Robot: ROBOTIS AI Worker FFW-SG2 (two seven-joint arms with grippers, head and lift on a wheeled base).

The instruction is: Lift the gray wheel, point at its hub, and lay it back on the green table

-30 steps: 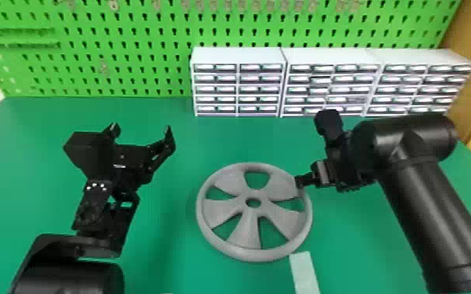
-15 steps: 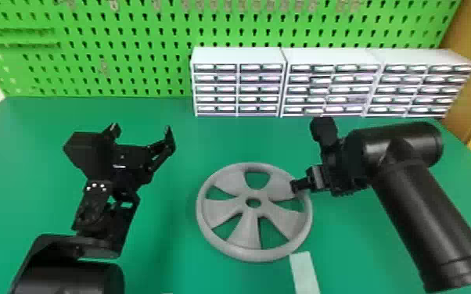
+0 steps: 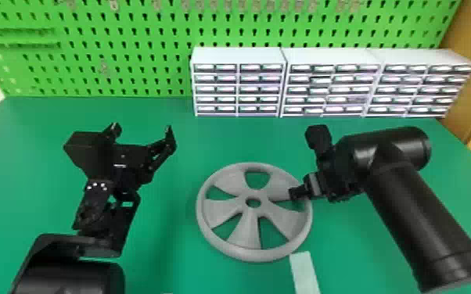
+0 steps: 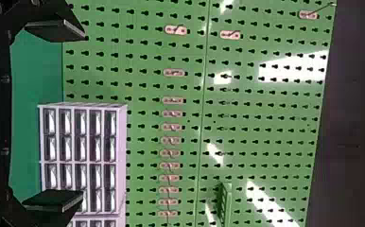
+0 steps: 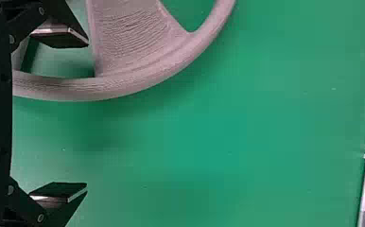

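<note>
My left gripper (image 3: 142, 129) is parked open above the table's left side in the head view; in its wrist view the left gripper (image 4: 82, 115) holds nothing between its fingers. The gray wheel (image 3: 229, 252) lies flat on the green table (image 3: 160, 250), its round hub hole uncovered. At the wheel's right side is my right gripper (image 3: 305, 164), open, one finger over an opening between spokes near the rim. From its wrist, the right gripper (image 5: 87, 115) has the rim of the gray wheel (image 5: 171, 64) between its widely spread fingers, touching neither visibly.
White drawer units (image 3: 238, 56) stand along the table's back edge, before a green pegboard (image 3: 129, 70). A pale strip (image 3: 304, 269) lies close to the wheel's near right edge. A brown panel (image 3: 469, 78) rises at the right.
The right gripper has come lower, so one finger now overlaps the wheel's right side. The left arm and the wheel have kept still.
</note>
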